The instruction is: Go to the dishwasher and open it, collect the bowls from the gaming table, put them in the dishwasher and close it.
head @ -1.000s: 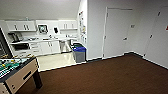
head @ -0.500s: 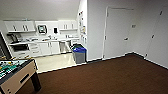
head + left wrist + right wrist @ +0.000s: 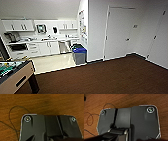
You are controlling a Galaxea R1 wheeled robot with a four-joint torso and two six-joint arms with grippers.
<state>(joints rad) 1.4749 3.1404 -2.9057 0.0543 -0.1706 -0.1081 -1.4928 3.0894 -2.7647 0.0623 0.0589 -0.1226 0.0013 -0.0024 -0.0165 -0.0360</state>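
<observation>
The dishwasher (image 3: 64, 47) is the grey steel front under the kitchenette counter at the back left, and its door looks shut. The bowls are out of view, but the gaming table is in view. Both wrist views look down on brown wood-patterned floor past the robot's dark plate, with thin dark cables lying on the floor. Whether either gripper is open or shut cannot be made out.
A grey bin with a blue lid (image 3: 79, 53) stands at the wall corner, where pale kitchen floor meets dark brown floor. A table-football table (image 3: 13, 75) with a green field fills the lower left. White cabinets (image 3: 43, 48) line the kitchenette. Closed white doors (image 3: 118, 35) stand on the right.
The whole head view has shifted slightly, so the camera has moved a little. The bin sits a touch lower in the picture. Nothing in the room has moved.
</observation>
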